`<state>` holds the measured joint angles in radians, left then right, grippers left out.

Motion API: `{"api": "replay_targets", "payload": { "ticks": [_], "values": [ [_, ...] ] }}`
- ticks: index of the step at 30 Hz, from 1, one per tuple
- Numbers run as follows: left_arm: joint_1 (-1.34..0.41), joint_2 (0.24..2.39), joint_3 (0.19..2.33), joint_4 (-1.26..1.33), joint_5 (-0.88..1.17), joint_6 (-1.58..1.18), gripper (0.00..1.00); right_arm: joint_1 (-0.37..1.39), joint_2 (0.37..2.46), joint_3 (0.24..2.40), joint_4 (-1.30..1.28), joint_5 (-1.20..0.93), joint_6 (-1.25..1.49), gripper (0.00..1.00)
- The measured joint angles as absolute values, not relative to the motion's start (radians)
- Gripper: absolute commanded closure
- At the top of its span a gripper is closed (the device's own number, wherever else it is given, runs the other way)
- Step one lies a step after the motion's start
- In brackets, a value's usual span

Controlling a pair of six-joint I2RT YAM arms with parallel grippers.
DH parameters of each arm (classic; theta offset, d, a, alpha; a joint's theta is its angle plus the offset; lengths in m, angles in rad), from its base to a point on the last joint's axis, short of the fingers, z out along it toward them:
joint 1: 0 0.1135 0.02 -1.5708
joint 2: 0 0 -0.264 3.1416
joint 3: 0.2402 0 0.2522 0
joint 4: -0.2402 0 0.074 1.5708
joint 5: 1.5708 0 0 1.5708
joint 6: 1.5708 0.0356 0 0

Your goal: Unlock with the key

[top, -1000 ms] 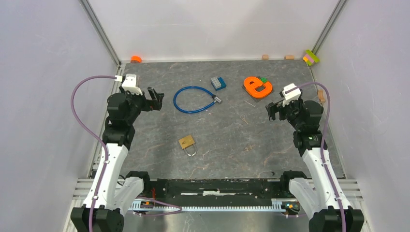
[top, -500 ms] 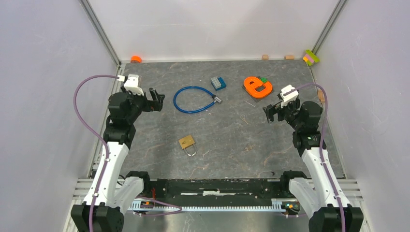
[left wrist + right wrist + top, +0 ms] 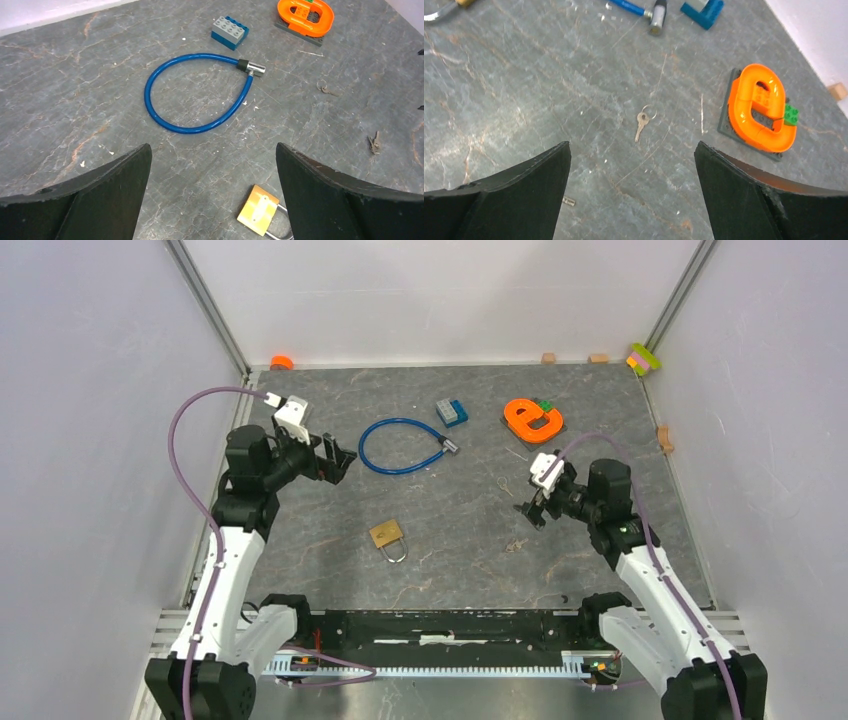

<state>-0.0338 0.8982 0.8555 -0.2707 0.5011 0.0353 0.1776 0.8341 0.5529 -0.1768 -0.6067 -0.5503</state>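
Grey stone-patterned worktop point(image 3: 470, 575), seen from above. Left arm point(image 3: 232, 540) raised near the left edge, jaws spread wide and empty. Right arm point(image 3: 650, 570) leaning in right of centre, jaws likewise released, holding nothing.

Blue cable lock point(image 3: 195, 130) coiled in a loop at the back, near the left jaws. A possible decoy if mistaken for the target. Orange letter point(image 3: 758, 71) on a dark plate at the back right, off to the side.

Brass padlock point(image 3: 386, 534), the thing to unlock, lying flat at front centre, well apart from both jaws. Probably prone to sliding under a key's push unless pinned. Blue-and-grey brick point(image 3: 452, 412) beside the cable lock.

Single key point(image 3: 641, 120) on a thin ring, directly ahead of the right jaws. Second small set of keys point(image 3: 373, 144) nearby, closer to the front. Cannot tell which key fits, so a wrong pick looks likely. Thin and flat on the stone, so easy to skid off or scrape past when pinching.
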Motion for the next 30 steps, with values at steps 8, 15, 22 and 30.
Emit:
{"api": "replay_targets", "payload": {
  "ticks": [8,15,22,30],
  "values": [
    [-0.034,0.944,0.838,-0.282,0.566,0.060,0.00,0.204,0.834,0.527,-0.282,-0.645,-0.690,0.01],
    [-0.034,0.984,0.836,-0.291,0.611,0.073,0.00,0.355,0.901,0.523,-0.450,-0.620,-0.844,0.07],
    [-0.034,0.995,0.827,-0.290,0.613,0.073,0.00,0.458,0.927,0.476,-0.439,-0.510,-0.854,0.14],
    [-0.034,0.994,0.811,-0.282,0.628,0.073,0.00,0.522,1.030,0.476,-0.403,-0.395,-0.832,0.30]
  ]
}}
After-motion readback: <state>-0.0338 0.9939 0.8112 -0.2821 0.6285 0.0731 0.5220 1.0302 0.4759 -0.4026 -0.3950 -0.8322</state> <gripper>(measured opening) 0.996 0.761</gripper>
